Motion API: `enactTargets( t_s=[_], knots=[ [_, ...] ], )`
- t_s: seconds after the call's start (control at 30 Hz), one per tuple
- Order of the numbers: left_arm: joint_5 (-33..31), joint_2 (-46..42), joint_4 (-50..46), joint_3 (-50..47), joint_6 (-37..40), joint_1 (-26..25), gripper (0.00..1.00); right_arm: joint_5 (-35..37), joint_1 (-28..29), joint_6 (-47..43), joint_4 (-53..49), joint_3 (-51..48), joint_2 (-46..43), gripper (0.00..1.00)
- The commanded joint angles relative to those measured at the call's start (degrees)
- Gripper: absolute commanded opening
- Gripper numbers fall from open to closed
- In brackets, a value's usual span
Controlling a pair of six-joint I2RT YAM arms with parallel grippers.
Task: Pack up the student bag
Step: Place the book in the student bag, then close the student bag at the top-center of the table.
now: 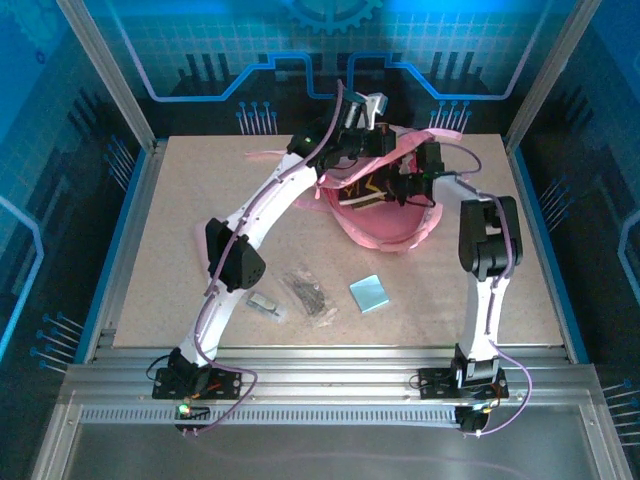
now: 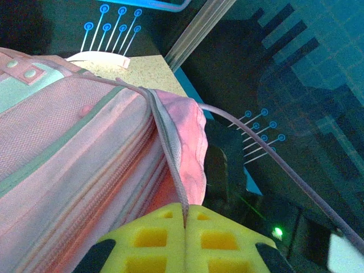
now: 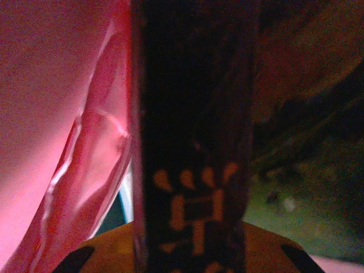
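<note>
Left gripper (image 2: 185, 227) pinches student bag (image 2: 74, 165) rim; right gripper (image 3: 190, 247) seemingly clamps dark slab (image 3: 193, 114) inside.

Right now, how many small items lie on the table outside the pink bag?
3: a small clear packet on the left, a dark bundle in the middle, and a light blue square on the right. Others may be hidden in or under the student bag.

Robot lab cell — aluminium frame (image 1: 110, 75), blue panels (image 1: 200, 50)

student bag (image 1: 392, 236) behind pad (image 1: 369, 293), bundle (image 1: 312, 296) and packet (image 1: 265, 302)
</note>
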Motion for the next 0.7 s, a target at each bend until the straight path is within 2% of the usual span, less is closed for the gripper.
enactTargets(
  t_s=[0.0,0.1,0.23,0.4,0.5,0.67],
  knots=[
    [0.24,-5.76,2.25,0.19,-0.06,-0.04,0.00,6.11,-1.62,-6.27,-12.36,6.13,1.60,0.28],
    [0.23,-5.86,2.45,-0.64,-0.45,-0.11,0.00,10.50,-2.01,-6.48,-15.27,6.02,-0.31,0.53],
    [0.25,-5.52,3.33,-1.58,-0.94,-0.39,0.00,18.26,-3.02,-9.14,-19.22,2.63,-5.84,0.66],
    [0.14,-4.66,4.02,-1.75,-0.97,-1.05,0.00,23.52,-6.00,-13.81,-23.27,-4.71,-16.69,0.72],
    [0.26,-4.39,5.45,-3.42,-1.57,-1.83,0.00,24.67,-7.60,-18.58,-26.58,-8.65,-24.06,0.71],
    [0.42,-4.45,7.98,-8.61,-1.58,-3.83,0.00,31.42,-8.02,-22.97,-32.85,-13.31,-37.17,0.71]
  ],
)
